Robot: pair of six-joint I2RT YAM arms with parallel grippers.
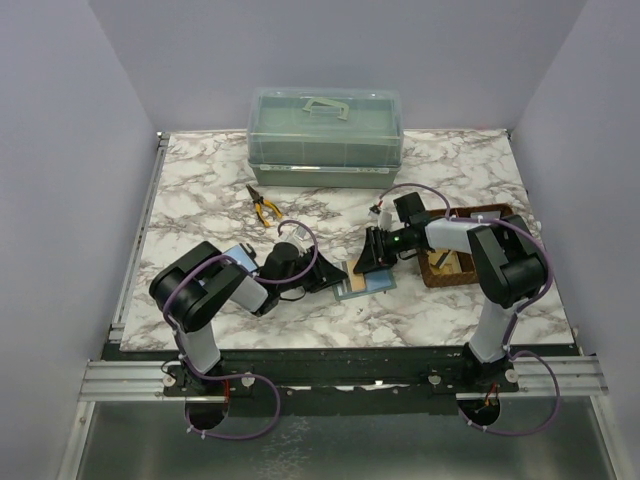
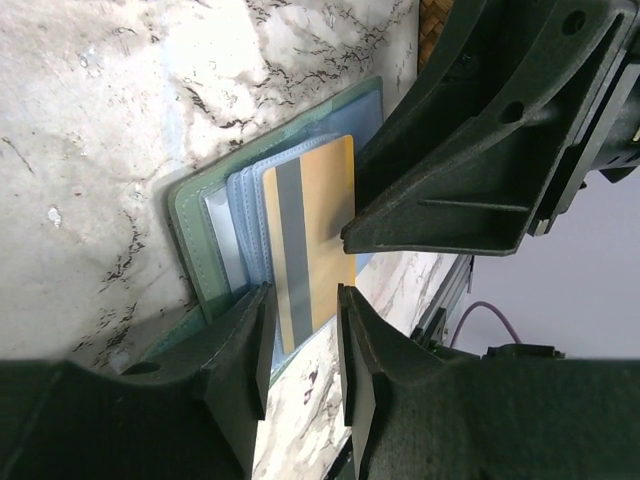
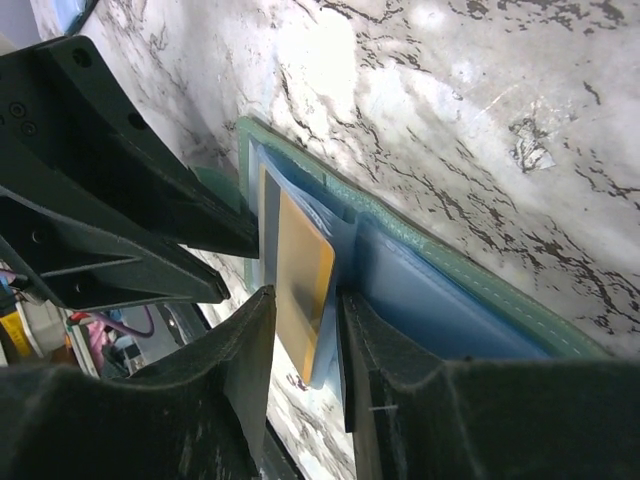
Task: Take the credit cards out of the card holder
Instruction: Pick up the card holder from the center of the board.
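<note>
Top external first: where is the holder [image 1: 374,285]? — K.

Open flat on the table [image 1: 200,190], in the near half, between the two arms. Left gripper [image 1: 328,278] reaches it from the left, right gripper [image 1: 368,264] from the far right. Both tips are at the holder. Basket [image 1: 492,214] is well apart to the right. — J.

Left wrist: card? — K.

One gold card [image 2: 312,225] with a grey stripe, partly out of the slots. Its near end is still within the holder's edge and lies in the gap between the left fingers [image 2: 245,345]. The right gripper's tip meets the card's right edge. Pale layers are stacked in the slots beside it; cards or pocket lips, cannot tell. — J.

Left jaws? — K.

A narrow gap apart, with the card end filling the gap. Whether the pads press on it: cannot tell. — J.

Right wrist? — K.

Same card, seen slantwise, tilted up off the blue lining, its near end between the right fingers [image 3: 385,380]. Jaws likewise narrowly apart; grip or mere straddle, cannot tell. The left gripper's two tips stand slightly apart at the card's far-left edge, touching or just beside it. — J.
</note>
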